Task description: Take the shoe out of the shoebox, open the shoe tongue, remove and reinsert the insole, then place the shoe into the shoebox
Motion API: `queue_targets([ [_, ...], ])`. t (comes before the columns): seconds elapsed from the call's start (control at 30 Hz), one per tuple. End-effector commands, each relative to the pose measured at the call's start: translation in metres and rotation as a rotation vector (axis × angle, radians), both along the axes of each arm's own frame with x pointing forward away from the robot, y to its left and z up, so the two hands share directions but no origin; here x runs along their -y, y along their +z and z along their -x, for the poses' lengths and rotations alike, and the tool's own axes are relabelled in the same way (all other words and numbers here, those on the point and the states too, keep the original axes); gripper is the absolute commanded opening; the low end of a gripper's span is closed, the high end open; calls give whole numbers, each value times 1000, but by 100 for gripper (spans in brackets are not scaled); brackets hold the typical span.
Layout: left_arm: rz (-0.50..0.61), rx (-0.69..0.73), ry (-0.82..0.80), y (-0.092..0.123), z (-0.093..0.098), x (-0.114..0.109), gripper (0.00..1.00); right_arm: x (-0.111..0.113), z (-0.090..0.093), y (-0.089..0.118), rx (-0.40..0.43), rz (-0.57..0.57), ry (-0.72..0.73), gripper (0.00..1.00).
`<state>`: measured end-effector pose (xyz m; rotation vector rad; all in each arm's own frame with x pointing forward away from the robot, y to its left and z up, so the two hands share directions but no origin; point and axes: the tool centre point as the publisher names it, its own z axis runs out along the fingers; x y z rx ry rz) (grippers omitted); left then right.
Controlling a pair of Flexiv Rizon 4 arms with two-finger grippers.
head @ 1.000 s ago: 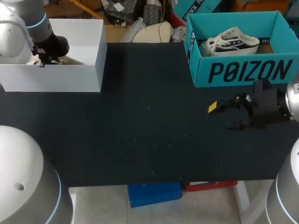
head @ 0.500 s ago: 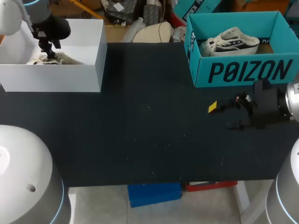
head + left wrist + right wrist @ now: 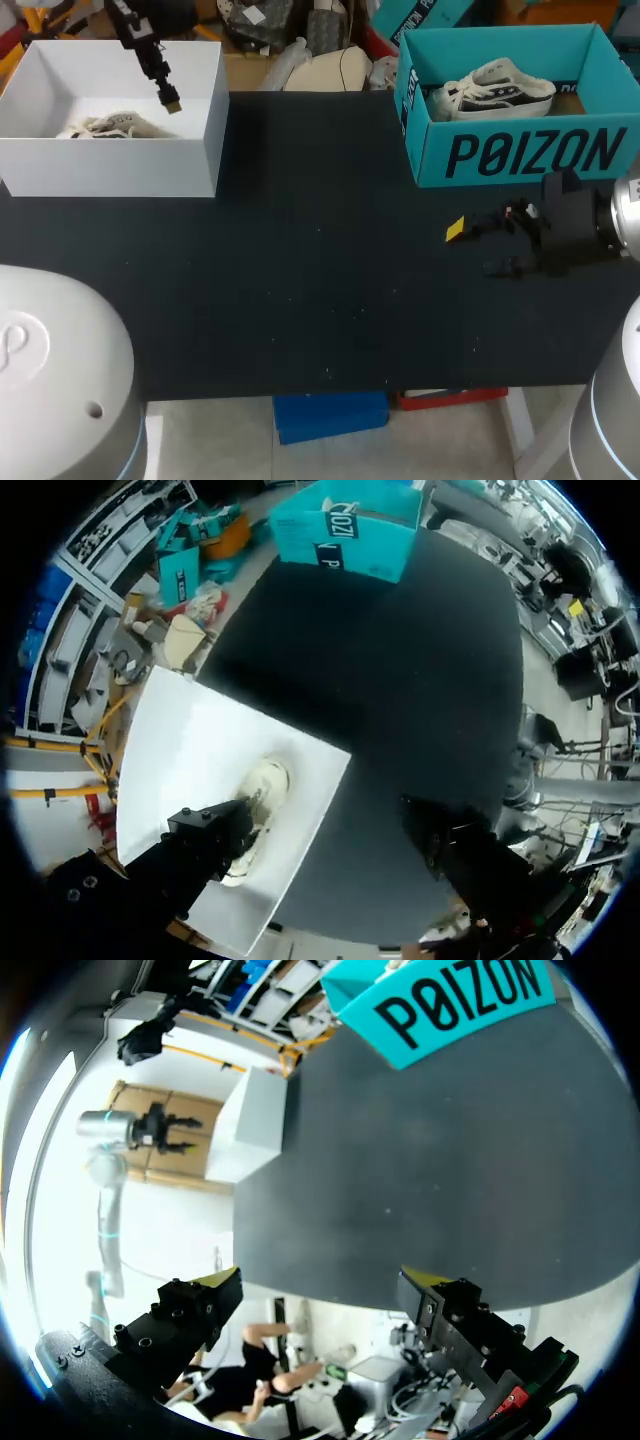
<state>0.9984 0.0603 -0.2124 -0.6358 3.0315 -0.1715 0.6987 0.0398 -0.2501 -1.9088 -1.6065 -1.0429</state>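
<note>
A cream shoe (image 3: 105, 125) lies inside the white box (image 3: 205, 130) at the table's back left. My left gripper (image 3: 165, 90) hangs above that box near its right wall, open and empty. In the left wrist view the shoe (image 3: 262, 792) lies in the white box (image 3: 190, 750) below my wide-open left gripper (image 3: 325, 830). A white-and-black shoe (image 3: 495, 90) rests in the teal shoebox (image 3: 520, 150) at the back right. My right gripper (image 3: 475, 248) sits high over the table in front of the teal box, open with nothing between its fingers (image 3: 215, 1282).
The dark table top (image 3: 320, 260) stretches between the two boxes. In the right wrist view the teal shoebox (image 3: 450, 1000) and the white box (image 3: 255, 1125) stand ahead of the right gripper (image 3: 325, 1285).
My left gripper has risen out of the white box and shifted right, opening as it went; the cream shoe stays in the box. The right arm has not moved.
</note>
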Motion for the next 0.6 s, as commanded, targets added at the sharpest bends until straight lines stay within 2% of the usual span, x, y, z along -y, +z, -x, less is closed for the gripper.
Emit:
queue_targets([
  [0.03,-95,-70,196,0,9,22,100,-1,0,0,-1,2,-1,100],
  [0.17,-141,-101,304,-5,21,33,100,-1,0,0,-1,2,-1,100],
  [0.27,-150,-125,318,-11,34,37,100,-1,0,0,-1,2,-1,100],
  [0.37,-150,-125,318,-11,34,37,100,-1,0,0,-1,2,-1,100],
  [0.5,-150,-125,318,-11,34,37,100,12,-12,8,-88,284,120,100],
  [0.6,-150,-125,318,-11,34,37,100,19,-28,13,-119,386,192,100],
])
